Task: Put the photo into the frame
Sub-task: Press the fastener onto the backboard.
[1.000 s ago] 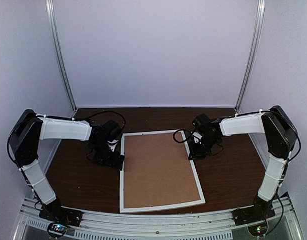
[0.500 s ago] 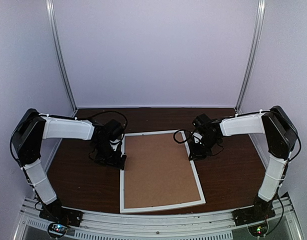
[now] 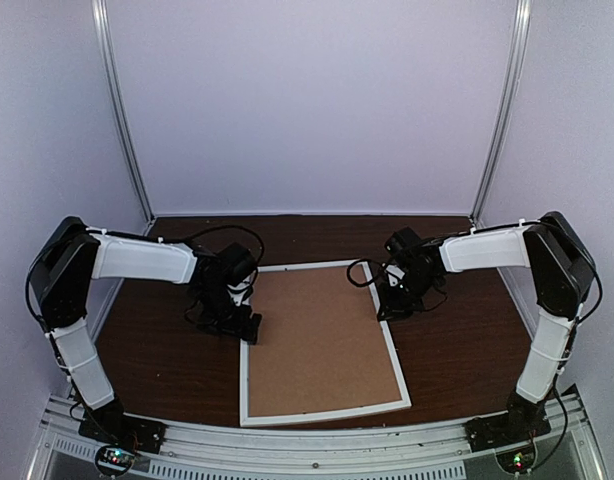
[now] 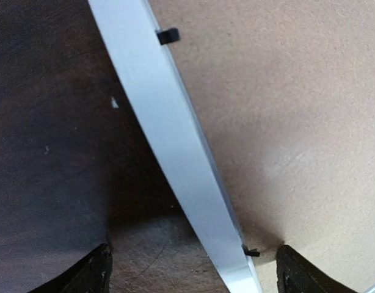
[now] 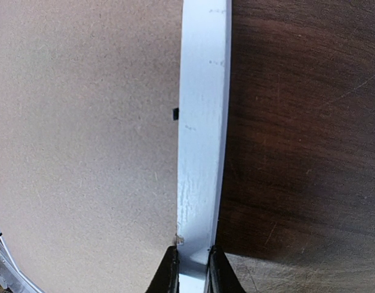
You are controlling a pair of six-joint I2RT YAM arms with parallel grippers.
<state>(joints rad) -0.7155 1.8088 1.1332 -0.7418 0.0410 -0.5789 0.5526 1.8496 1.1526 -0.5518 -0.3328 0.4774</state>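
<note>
The white frame (image 3: 245, 352) lies face down on the table with a brown backing board (image 3: 317, 340) filling it. The photo is hidden. My left gripper (image 3: 242, 322) hangs open over the frame's left rail (image 4: 169, 134). One finger (image 4: 93, 274) is over the table and the other is over the backing board (image 4: 285, 110). A small black clip (image 4: 251, 251) sits at the rail's inner edge near that finger. My right gripper (image 3: 392, 305) is shut on the frame's right rail (image 5: 203, 122), with its fingertips (image 5: 192, 268) pinching the rail from both sides.
Dark wooden table (image 3: 157, 350) lies on both sides of the frame. Another black clip (image 5: 175, 113) sits on the right rail's inner edge. White walls and metal corner posts (image 3: 122, 110) enclose the space. The arms' bases sit on a rail at the near edge (image 3: 317, 450).
My left gripper has moved right, from beside the frame to over its left rail, staying open. The right gripper and the frame have not moved.
</note>
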